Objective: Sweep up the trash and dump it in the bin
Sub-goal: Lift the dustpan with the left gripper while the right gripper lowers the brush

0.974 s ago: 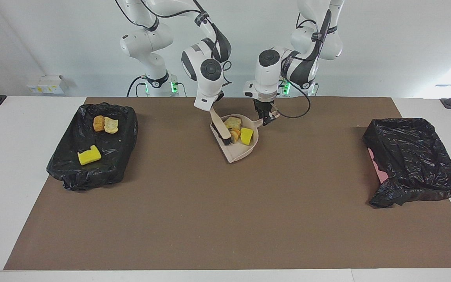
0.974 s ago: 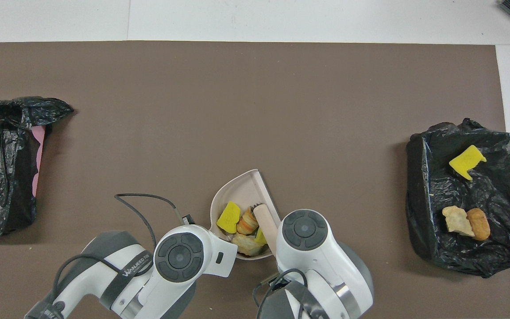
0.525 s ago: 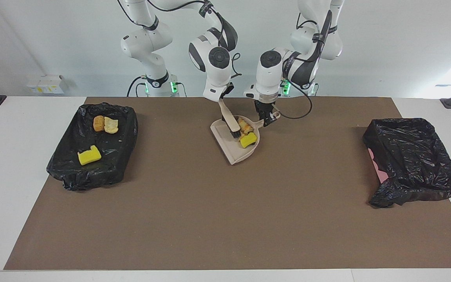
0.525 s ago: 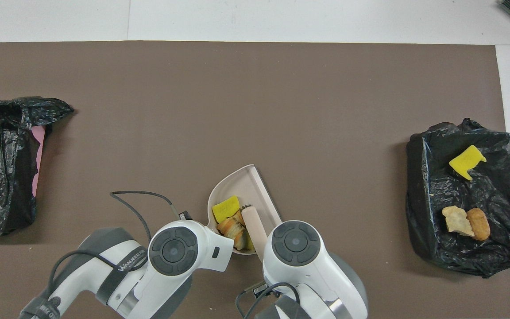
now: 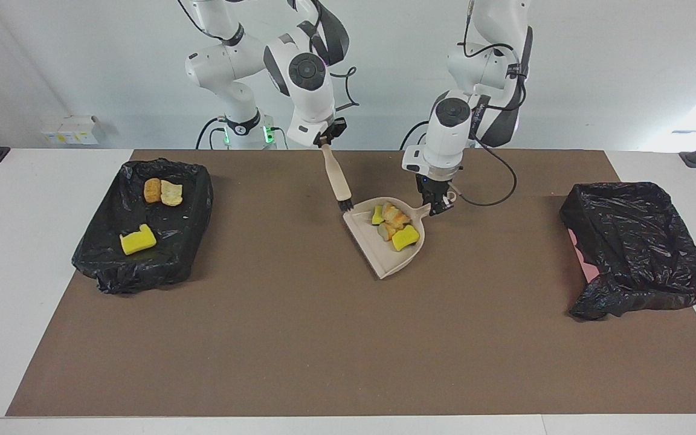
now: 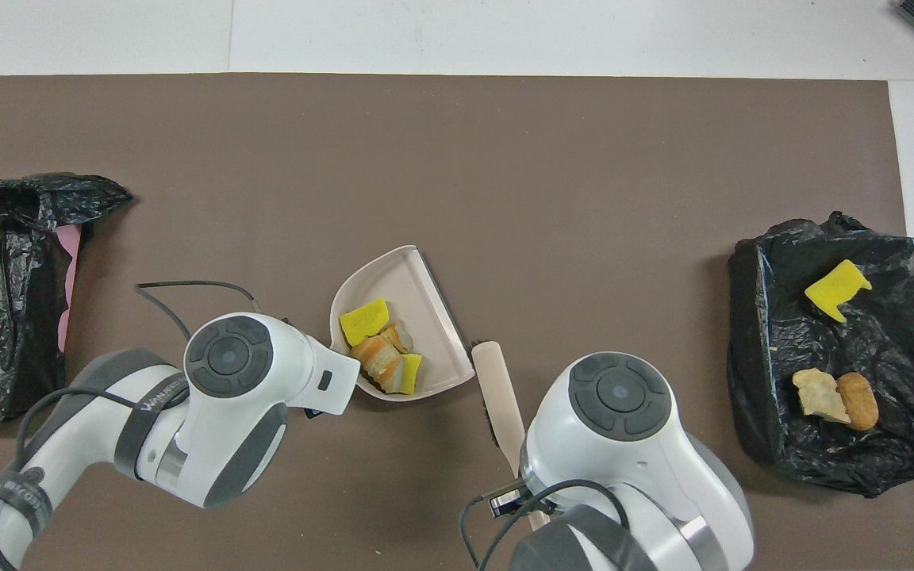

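Observation:
My left gripper (image 5: 438,204) is shut on the handle of the beige dustpan (image 5: 387,257), which sits low over the middle of the brown mat. Several pieces of trash (image 5: 394,228) lie in the pan: yellow sponge bits and tan-orange chunks. The right gripper (image 5: 325,141) is shut on the beige brush (image 5: 337,180), whose dark bristles hang just outside the pan's rim, on the right arm's side. In the overhead view the dustpan (image 6: 405,277), trash (image 6: 382,350) and brush (image 6: 498,392) show, but both grippers are hidden under their wrists.
A black-bagged bin (image 5: 142,275) at the right arm's end holds a yellow sponge piece (image 5: 138,240) and two tan chunks (image 5: 162,191). A second black-bagged bin (image 5: 638,241) with a pink edge stands at the left arm's end. The brown mat (image 5: 324,338) covers the table.
The brush has come up out of the dustpan and now hangs beside its rim. The left gripper has carried the loaded dustpan toward the left arm's end and away from the robots.

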Available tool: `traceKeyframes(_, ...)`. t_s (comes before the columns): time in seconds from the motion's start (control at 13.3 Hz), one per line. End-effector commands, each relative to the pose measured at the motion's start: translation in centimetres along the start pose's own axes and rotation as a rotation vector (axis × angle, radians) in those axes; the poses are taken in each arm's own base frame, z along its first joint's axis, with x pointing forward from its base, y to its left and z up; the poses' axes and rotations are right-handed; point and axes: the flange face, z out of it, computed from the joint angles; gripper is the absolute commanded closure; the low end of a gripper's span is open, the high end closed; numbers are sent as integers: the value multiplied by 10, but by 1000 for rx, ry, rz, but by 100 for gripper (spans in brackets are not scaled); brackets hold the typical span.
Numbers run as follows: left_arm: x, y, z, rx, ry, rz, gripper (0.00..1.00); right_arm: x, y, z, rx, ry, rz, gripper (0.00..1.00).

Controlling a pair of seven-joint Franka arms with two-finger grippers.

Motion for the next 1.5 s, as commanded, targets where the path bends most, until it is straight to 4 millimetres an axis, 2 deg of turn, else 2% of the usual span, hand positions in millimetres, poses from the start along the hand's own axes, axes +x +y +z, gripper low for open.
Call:
traceKeyframes(0.0, -4, -57, -16, -31, -17, 83, 100, -20, -28, 7, 4, 40, 71, 100)
traceKeyframes(0.15, -13, -96, -32, -45, -24, 142, 100, -26, -55, 34, -10, 67, 168, 100)
traceKeyframes(0.3, -28, -120, -46, -38, -14, 184, 100, -28, -73, 58, -18, 84, 177, 100)
traceKeyframes(0.6, -73, -164, -80, -35, -8, 269, 100, -18, -96, 95, -46, 53, 230, 100)
traceKeyframes(0.67, -84, -172, -89, -36, -10, 294, 100, -17, -112, 107, -59, 42, 255, 100)
traceKeyframes(0.82, -107, -190, -111, -34, -12, 336, 100, -6, -124, 114, -51, 54, 304, 100)
traceKeyframes(0.97, -138, -208, -125, -30, -9, 365, 100, -1, -129, 115, -22, 38, 323, 100)
traceKeyframes(1.2, -198, -235, -138, -26, -5, 415, 100, 2, -133, 116, 36, 27, 339, 100)
traceKeyframes(1.27, -224, -244, -141, -26, -8, 418, 100, 4, -132, 123, 30, 22, 337, 100)
traceKeyframes(1.35, -248, -252, -141, -25, -19, 425, 100, -3, -139, 130, 16, 15, 288, 100)
traceKeyframes(1.42, -273, -259, -142, -20, -31, 436, 100, -6, -138, 133, 12, 13, 263, 100)
